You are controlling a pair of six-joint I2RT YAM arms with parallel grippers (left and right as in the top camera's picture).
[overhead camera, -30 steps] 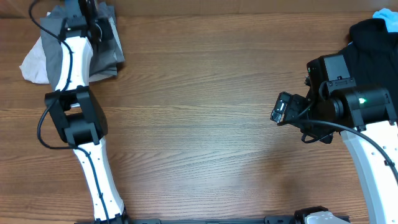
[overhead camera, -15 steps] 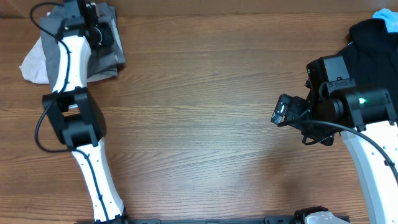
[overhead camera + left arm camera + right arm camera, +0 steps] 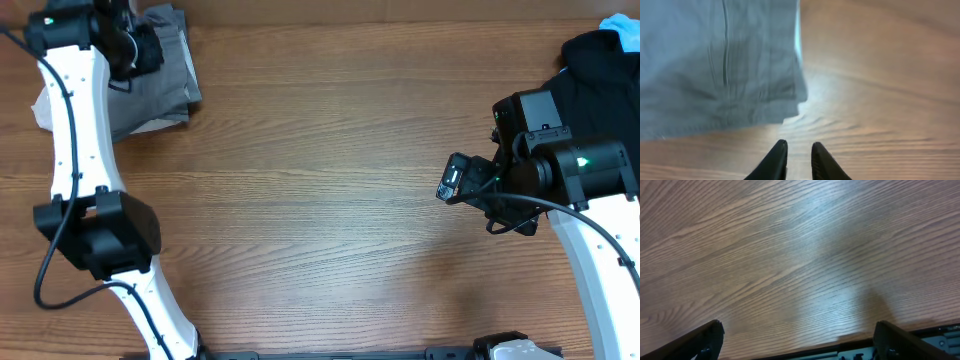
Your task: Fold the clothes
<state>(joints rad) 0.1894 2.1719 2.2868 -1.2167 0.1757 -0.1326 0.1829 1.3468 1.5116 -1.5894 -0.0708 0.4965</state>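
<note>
The grey shorts (image 3: pixel 165 75) lie bunched at the far left corner of the table (image 3: pixel 320 200), with pale lining (image 3: pixel 48 105) poking out on their left side. The left gripper (image 3: pixel 797 147) hovers just short of one corner of the cloth. Its fingers are pinched narrow with nothing between them, and I'd guess it's lining up to catch that edge for a fold. The middle is bare wood grain with a soft glare. On the right, the right gripper (image 3: pixel 797 330) hangs wide and empty, likely kept clear. A black shirt (image 3: pixel 600 60) sits behind it at the far right. Nothing of the room shows.
</note>
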